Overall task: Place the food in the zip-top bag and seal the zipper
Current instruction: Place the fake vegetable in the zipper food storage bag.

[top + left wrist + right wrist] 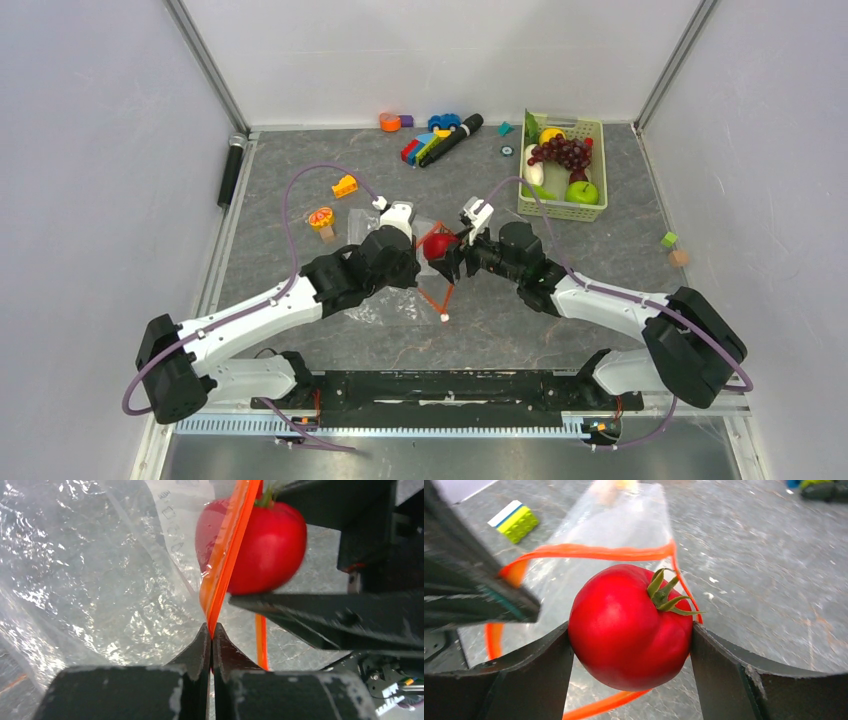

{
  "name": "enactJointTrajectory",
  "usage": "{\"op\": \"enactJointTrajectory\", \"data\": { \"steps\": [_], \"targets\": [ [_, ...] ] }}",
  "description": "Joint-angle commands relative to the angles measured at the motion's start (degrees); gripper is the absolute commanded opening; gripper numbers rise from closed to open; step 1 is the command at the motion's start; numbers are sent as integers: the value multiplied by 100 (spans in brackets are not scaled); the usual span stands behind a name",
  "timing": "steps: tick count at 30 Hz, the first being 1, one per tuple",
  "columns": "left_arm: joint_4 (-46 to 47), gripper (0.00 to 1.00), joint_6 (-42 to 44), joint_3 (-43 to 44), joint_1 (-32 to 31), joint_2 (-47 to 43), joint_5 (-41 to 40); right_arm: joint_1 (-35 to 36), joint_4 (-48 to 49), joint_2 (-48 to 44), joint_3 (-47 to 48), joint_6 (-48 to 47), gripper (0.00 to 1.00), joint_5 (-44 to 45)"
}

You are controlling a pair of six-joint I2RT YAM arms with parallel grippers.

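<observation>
My right claw (630, 635) stands wide, its two dark fingers pressed on either side of a glossy, round red plastic toy fruit (624, 625) with a green stalk, and it has a firm hold. My left claw (211, 635) is pinched fully together on the thin orange zipper strip (227, 545) of the clear, crinkly plastic bag (100, 580). It holds one lip up so the mouth gapes.

What matters is that the toy fruit sits right at that mouth. From my right wrist the zipper strip loops round it, passing behind at 12 o'clock and under at 6 o'clock. From above, the mouth edge runs roughly 12 to 6 o'clock and the bag's body stretches toward 8 o'clock beneath my left forearm. I judge the way in lies at 9 o'clock from my right claw.

Both arms reach forward low and meet mid-table, wrists turned toward each other, claws nearly touching. The other food, a dark red grape bunch (562, 152) among it, lies in the pale green plastic basket (560, 211) at 1 o'clock, well apart.
</observation>
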Motion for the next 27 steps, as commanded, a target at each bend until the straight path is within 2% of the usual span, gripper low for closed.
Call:
{"op": "enactJointTrajectory", "data": {
  "steps": [1,5,14,16,18,27],
  "targets": [
    [526,2,260,-77,-3,-181,551,66,-415,-37,360,174,50,1280],
    [635,2,253,-130,-3,-212,704,137,-526,-199,333,240,55,1521],
    [641,2,118,-143,-3,-353,783,288,-1433,-224,842,385,73,1460],
    [648,2,71,-175,1,-411,645,342,-1441,-227,877,380,88,1295],
    [607,2,7,-193,4,-454,465,374,-1460,-237,928,320,97,1012],
    [432,2,-281,-278,11,-895,-91,393,-1275,-431,1094,239,98,-94]
  ]
}}
